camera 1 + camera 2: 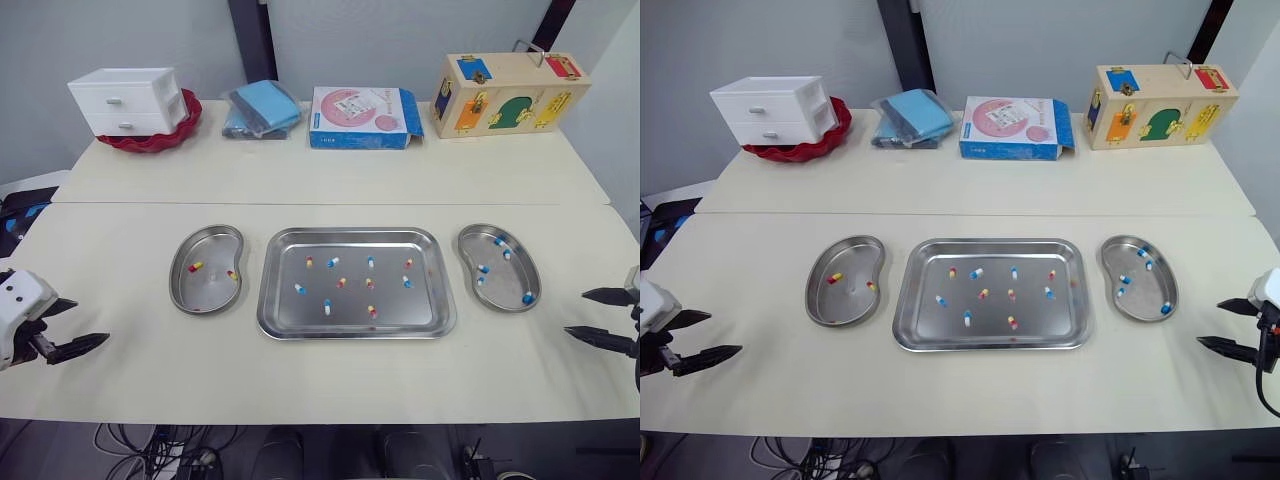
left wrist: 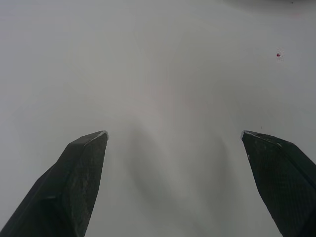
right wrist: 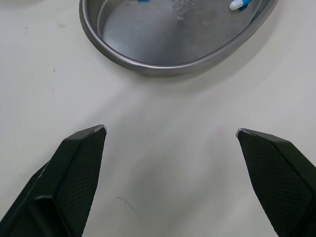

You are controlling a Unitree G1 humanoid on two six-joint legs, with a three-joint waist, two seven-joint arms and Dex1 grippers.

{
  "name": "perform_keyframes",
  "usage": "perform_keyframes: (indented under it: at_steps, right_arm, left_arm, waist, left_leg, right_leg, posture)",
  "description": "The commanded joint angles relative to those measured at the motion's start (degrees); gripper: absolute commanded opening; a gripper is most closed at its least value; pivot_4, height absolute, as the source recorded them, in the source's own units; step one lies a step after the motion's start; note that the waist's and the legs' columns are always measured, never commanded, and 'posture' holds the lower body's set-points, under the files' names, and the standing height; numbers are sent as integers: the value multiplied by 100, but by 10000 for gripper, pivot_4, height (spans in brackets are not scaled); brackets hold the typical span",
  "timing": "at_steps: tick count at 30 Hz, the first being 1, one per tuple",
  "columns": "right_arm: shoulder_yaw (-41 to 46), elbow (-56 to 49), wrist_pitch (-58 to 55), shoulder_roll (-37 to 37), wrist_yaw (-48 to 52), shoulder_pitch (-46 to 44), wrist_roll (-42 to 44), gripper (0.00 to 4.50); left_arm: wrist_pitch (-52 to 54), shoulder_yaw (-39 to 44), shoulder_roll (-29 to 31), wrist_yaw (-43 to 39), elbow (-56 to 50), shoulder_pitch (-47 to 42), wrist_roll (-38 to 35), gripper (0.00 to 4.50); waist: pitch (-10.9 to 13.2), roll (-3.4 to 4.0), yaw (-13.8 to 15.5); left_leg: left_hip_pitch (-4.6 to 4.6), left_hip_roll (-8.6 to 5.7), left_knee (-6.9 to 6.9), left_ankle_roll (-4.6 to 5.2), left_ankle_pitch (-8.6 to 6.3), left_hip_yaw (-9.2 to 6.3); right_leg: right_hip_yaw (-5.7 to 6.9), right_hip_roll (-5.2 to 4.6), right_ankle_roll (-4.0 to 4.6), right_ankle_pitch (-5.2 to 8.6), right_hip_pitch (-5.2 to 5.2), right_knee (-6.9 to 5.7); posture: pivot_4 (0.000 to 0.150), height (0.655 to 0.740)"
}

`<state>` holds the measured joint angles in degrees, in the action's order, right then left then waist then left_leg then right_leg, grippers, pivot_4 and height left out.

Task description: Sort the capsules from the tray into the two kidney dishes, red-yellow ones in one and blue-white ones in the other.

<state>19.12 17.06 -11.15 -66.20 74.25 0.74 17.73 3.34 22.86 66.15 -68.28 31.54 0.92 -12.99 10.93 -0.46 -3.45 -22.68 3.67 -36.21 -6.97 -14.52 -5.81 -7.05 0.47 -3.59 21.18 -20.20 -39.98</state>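
Note:
A steel tray (image 1: 430, 320) lies mid-table with several loose capsules, red-yellow ones (image 1: 371, 312) and blue-white ones (image 1: 300, 288) mixed. On its left, a kidney dish (image 1: 208, 299) holds two red-yellow capsules (image 1: 195, 266). The kidney dish (image 1: 515, 300) on the right holds several blue-white capsules (image 1: 483, 268); its rim (image 3: 168, 66) lies just ahead of my right fingers. My left gripper (image 1: 66, 327) hangs open and empty over bare table near the left edge, well left of the dish. My right gripper (image 1: 598, 316) stands open and empty at the right edge, beside the right dish.
Along the back stand a white drawer unit (image 1: 128, 100) on a red plate (image 1: 160, 138), a blue packet (image 1: 262, 108), a pink-and-blue box (image 1: 362, 117) and a wooden latch box (image 1: 508, 95). A seam (image 1: 330, 204) crosses the table behind the tray.

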Motion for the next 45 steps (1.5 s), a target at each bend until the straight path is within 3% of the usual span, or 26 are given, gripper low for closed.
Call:
perform_keyframes:
  at_steps: [1, 9, 14, 18, 23, 28, 33, 38, 45]
  right_arm:
    - [96, 18, 68, -39, 61, -74, 28, 44634]
    - [116, -1, 44, -48, 104, -67, 43, 44634]
    - [412, -632, -384, -167, 399, 214, 386, 44634]
    - [886, -2084, -1240, -150, 425, 548, 964, 44634]
    - [762, -3655, -2231, 93, -218, 289, 1679, 44634]
    - [-85, -4632, -3246, 586, -1350, -901, 2439, 44634]
    - [-1410, -5007, -3904, 1566, -2487, -2381, 2442, 44634]
    - [-2718, -4803, -4439, 2679, -3494, -3526, 1877, 44634]
    - [-4254, -4114, -4740, 4053, -4250, -4370, 999, 44634]
  left_arm:
    - [-67, 229, 177, -33, 70, 38, -45, 45000]
    - [136, 330, 120, -271, -182, 174, -301, 45000]
    - [409, 678, -96, -622, -933, 632, -771, 45000]
    - [410, 1136, -963, -528, -2670, 1600, -1305, 45000]
    - [53, 1152, -2164, -251, -4043, 2203, -1772, 45000]
    - [-659, 617, -3436, 162, -4684, 2405, -1783, 45000]
    - [-1443, 235, -4338, 130, -4688, 2556, -1880, 45000]
    - [-1765, -27, -4704, 380, -4855, 2689, -1826, 45000]
    - [-1882, -276, -4941, 884, -5052, 2871, -1785, 45000]
  waist:
    - [0, 0, -1]
    - [0, 0, -2]
    - [-1, 2, 0]
    - [-8, 17, -3]
    - [-12, 0, 27]
    - [-11, -7, 45]
    - [-19, -33, 46]
    - [-20, -33, 32]
    - [-23, -38, 25]
  left_leg:
    - [0, 0, 0, 0, 0, -1]
    - [0, 0, -3, 0, 0, 0]
    - [0, 0, -6, 0, 0, -1]
    - [-1, 1, -6, 1, -1, 12]
    - [24, 5, -15, 1, -1, 2]
    - [31, 1, -54, 4, -3, -13]
    - [31, 1, -73, 7, -5, -22]
    - [19, 1, -72, 8, -5, -27]
    - [-6, 1, -72, 7, -5, -38]
  right_leg:
    - [0, 0, 0, 0, 0, 0]
    - [0, 0, 0, 0, 1, -2]
    - [0, 0, 0, 0, 2, -3]
    - [-11, -2, 0, 0, 5, 0]
    - [-6, 3, -1, 0, 38, 0]
    - [-1, 2, -12, -8, 70, 2]
    - [5, 4, -16, -13, 75, 1]
    - [8, 4, -15, -14, 60, -1]
    - [19, 3, -11, -16, 30, -7]
  posture:
    - [1500, 7400]
    - [1500, 7400]
    - [1500, 7400]
    - [1500, 7400]
    - [1500, 7400]
    - [1500, 7400]
    - [1500, 7400]
    - [1500, 7400]
    - [1500, 7400]
